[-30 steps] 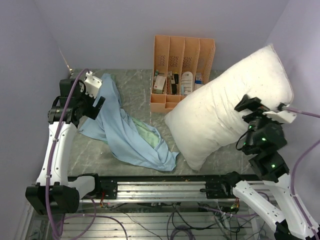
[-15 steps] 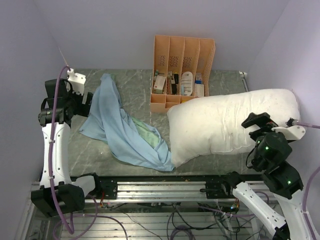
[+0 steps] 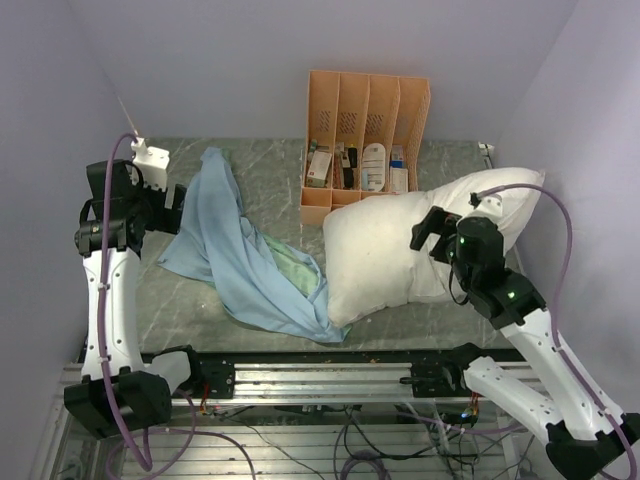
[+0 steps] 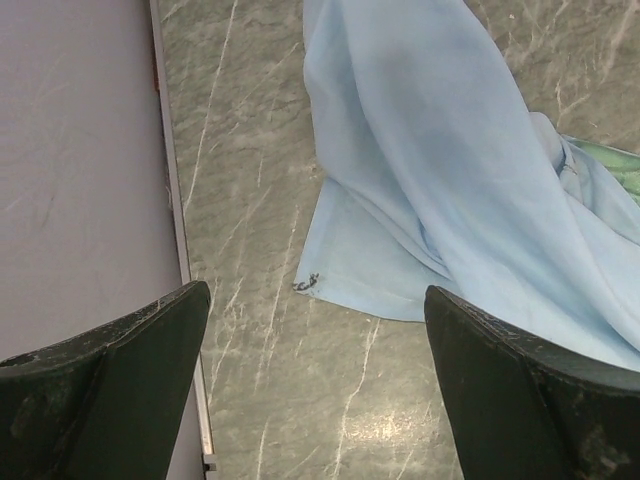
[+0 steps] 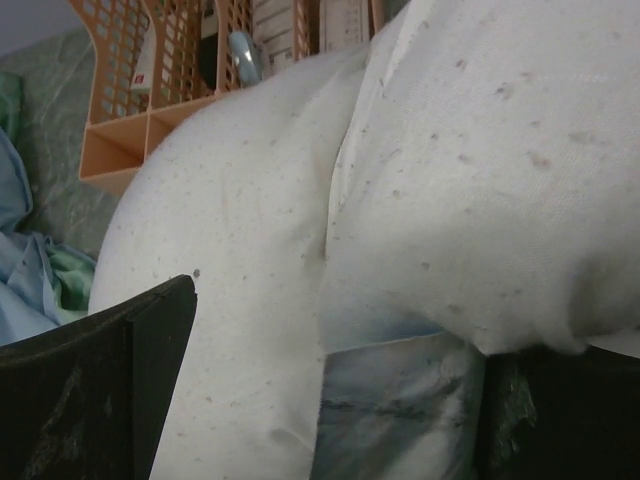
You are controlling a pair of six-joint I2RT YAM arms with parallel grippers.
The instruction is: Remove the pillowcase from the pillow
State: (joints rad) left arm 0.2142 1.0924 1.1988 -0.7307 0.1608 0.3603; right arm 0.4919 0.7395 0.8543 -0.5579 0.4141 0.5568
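You have a grey-green marbled tabletop [image 3: 260,170] with everything spread across it. The pillow [image 3: 380,250] is the biggest thing on it: plump, off-white, finely speckled, filling the right half. Its far edge sits up against the front of the orange file rack [image 3: 365,110], and one corner pokes up toward the right wall. It is bare, with no cover on it.

The pillowcase [image 3: 235,250] lies apart as its own heap on the left half, a limp sheet gathered into long diagonal folds. You see mostly its plain light blue face; a patch of mint-green shows through near the middle (the left wrist view catches that same green at its right edge). Its near-right end meets the pillow's lower corner, and from above I cannot tell which lies over which. One flat corner carries a small dark mark.

The file rack stands upright at the back with small items in its slots.

Your right hand [image 5: 340,330] is spread wide over the pillow's middle, with speckled fabric bulging between the fingers and draping over one. Your left hand [image 4: 315,330] is also spread wide and holds nothing, poised above the pillowcase's left corner beside the wall.
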